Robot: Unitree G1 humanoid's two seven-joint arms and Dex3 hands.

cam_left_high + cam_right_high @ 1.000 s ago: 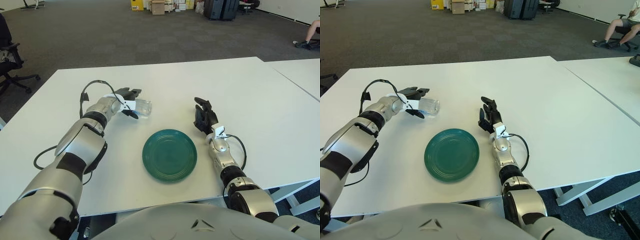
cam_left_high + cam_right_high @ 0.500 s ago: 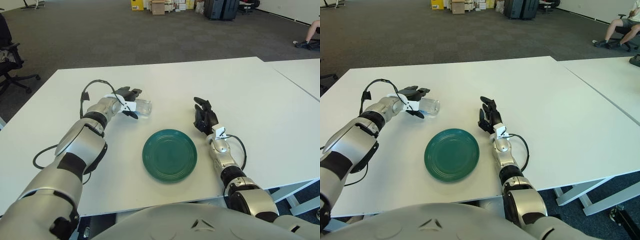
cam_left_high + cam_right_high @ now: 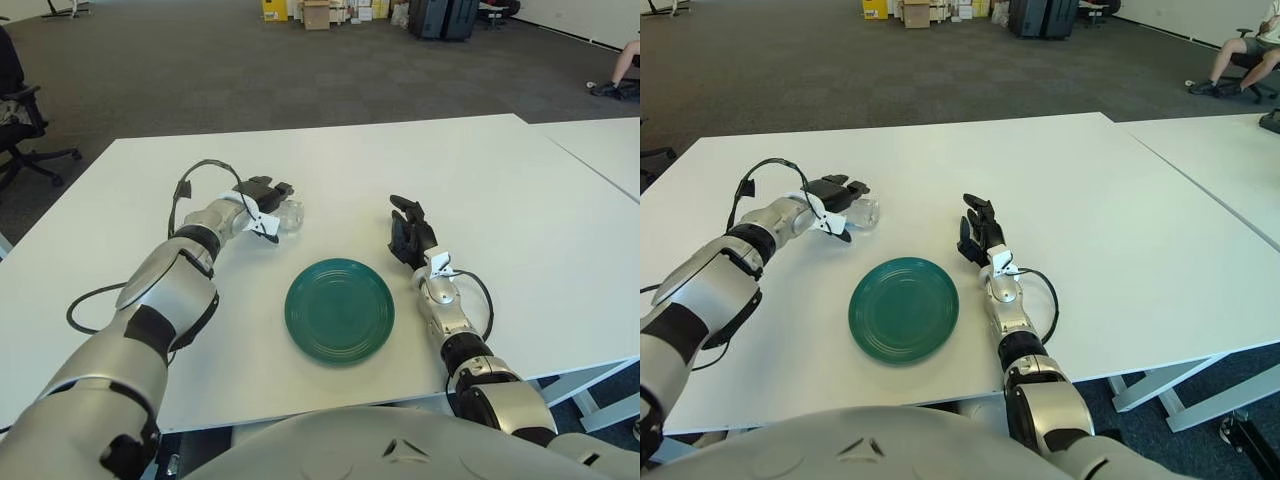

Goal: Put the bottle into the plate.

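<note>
Since 1.0 s ago: left robot hand point(image 3: 268, 205) has shifted slightly right over the clear bottle, which has stayed in place; dark fingers now cover the bottle more fully. Right robot hand point(image 3: 408, 232) unchanged, right of the plate, fingers extended, holding nothing.

Left eye view: bottle lies on its side on the white tabletop point(image 3: 520, 210), beyond and slightly left of the green plate point(image 3: 339, 309), apart from it. Plate bare. Grey carpet beyond; office chair point(image 3: 20, 125) at left edge; boxes and dark cases at far wall.

Right eye view: same layout; left robot hand point(image 3: 843, 206) is still open around bottle point(image 3: 864, 212). A seated person's legs point(image 3: 1240, 55), cut off at top right. A second tabletop point(image 3: 1230, 170) abuts at right. Bottle's cap end is hidden by the fingers.
</note>
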